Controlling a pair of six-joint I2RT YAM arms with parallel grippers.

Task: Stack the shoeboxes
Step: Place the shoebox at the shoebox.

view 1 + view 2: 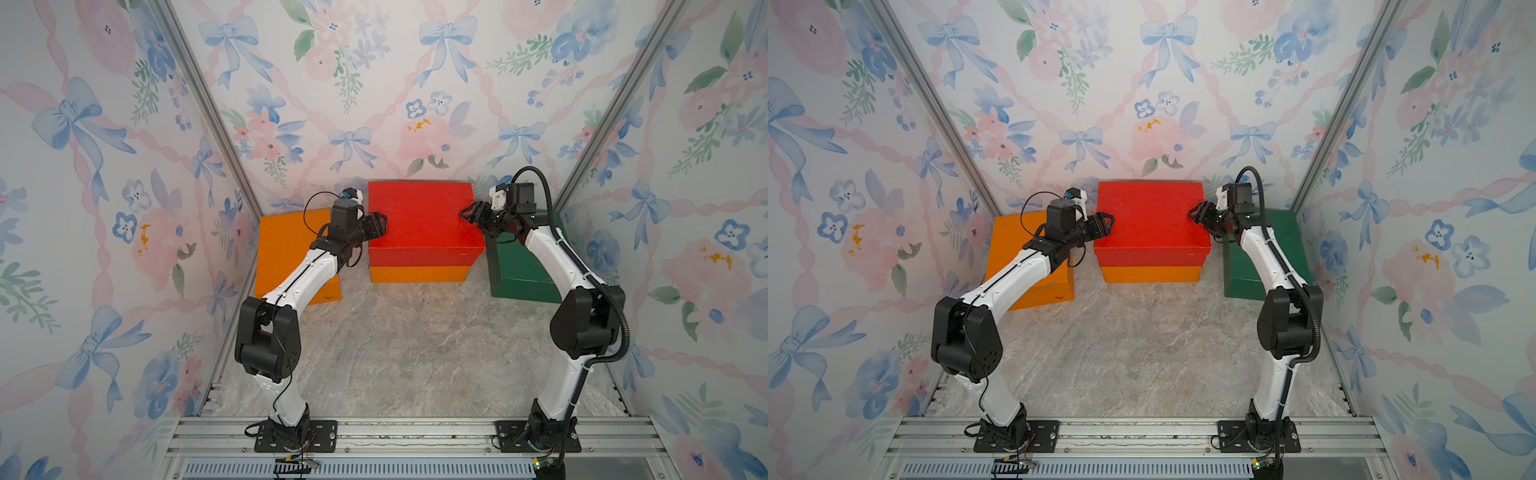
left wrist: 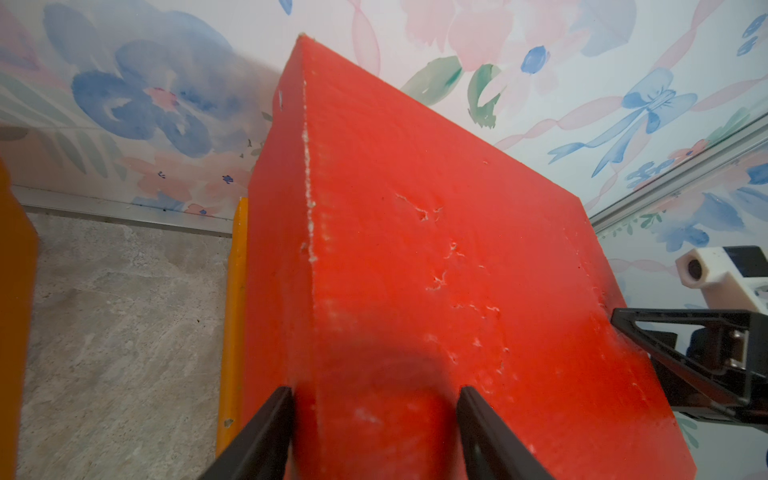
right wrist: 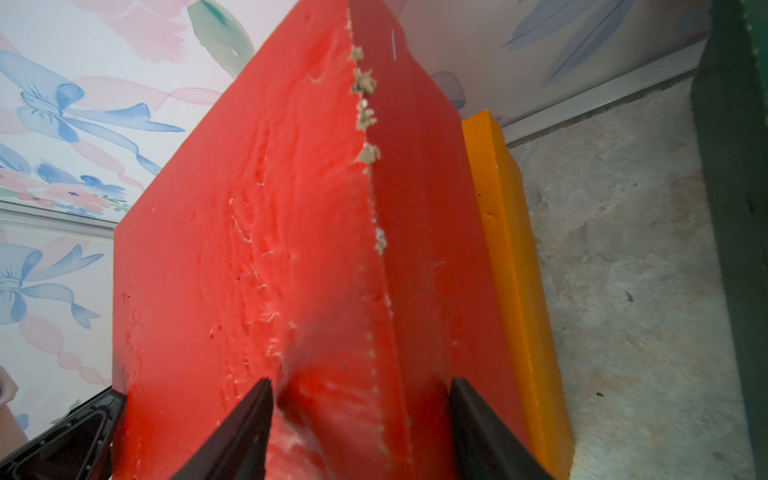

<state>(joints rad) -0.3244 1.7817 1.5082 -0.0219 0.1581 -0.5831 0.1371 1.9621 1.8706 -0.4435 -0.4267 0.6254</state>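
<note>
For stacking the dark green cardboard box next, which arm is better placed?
Probably the right arm: its gripper at the red cardboard box lies directly beside the dark green cardboard box. The left gripper is across the stack.

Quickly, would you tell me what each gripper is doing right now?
Left gripper: shut on the red shoebox, pinching its side edge.
Right gripper: shut on the red shoebox, pinching the opposite edge.
</note>
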